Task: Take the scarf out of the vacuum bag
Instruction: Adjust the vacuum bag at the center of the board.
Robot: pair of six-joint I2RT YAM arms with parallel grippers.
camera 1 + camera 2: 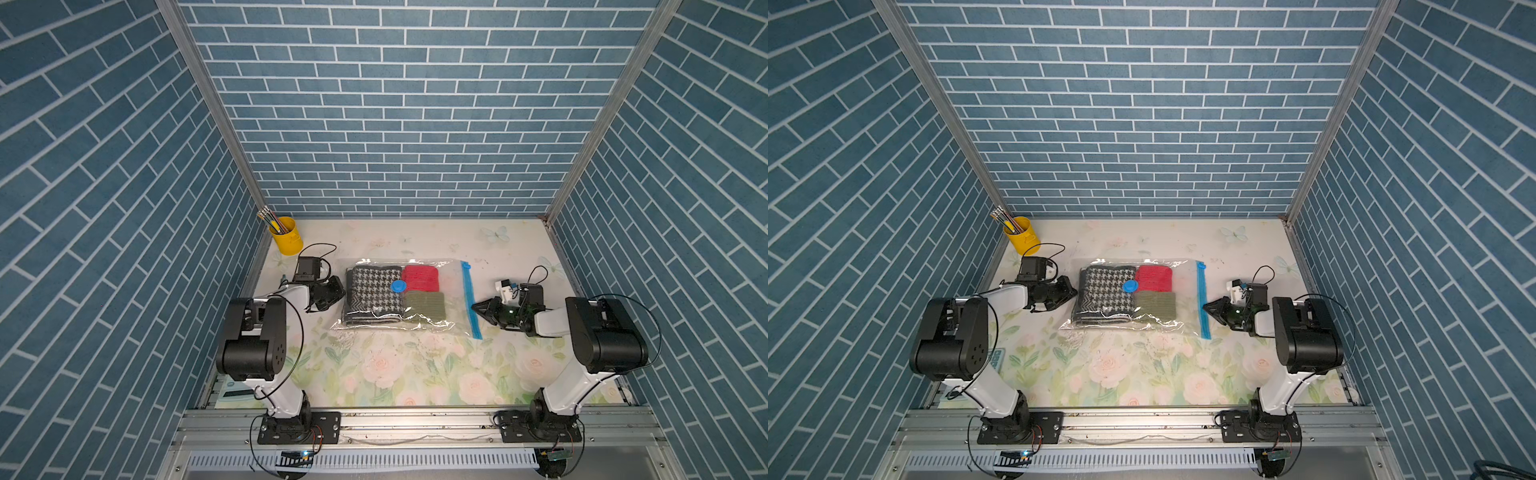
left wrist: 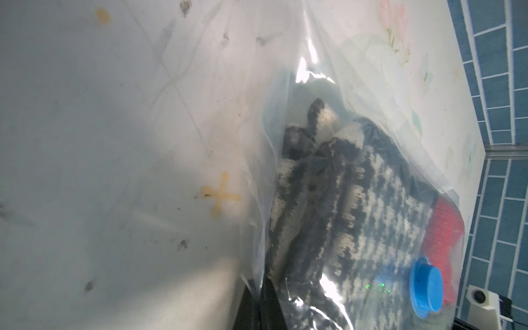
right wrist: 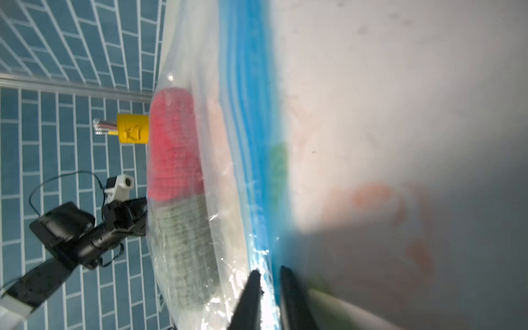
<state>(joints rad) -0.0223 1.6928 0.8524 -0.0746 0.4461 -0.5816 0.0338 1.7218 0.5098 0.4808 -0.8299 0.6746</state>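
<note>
1 vacuum bag (image 1: 453, 282) | 1 scarf (image 1: 374, 293) | 2 small knits (image 1: 420, 278)

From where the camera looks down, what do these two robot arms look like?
Both match: white tubular links between chunky black joint housings, on black base plates bolted to an aluminium rail. Thin black cables loop along each. The left tool and right tool are black and pointed, each with a small wrist camera beside it.

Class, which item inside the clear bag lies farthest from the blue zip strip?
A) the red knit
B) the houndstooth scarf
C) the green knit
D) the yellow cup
B: in both top views the scarf fills the bag's end opposite the zip strip.
</note>
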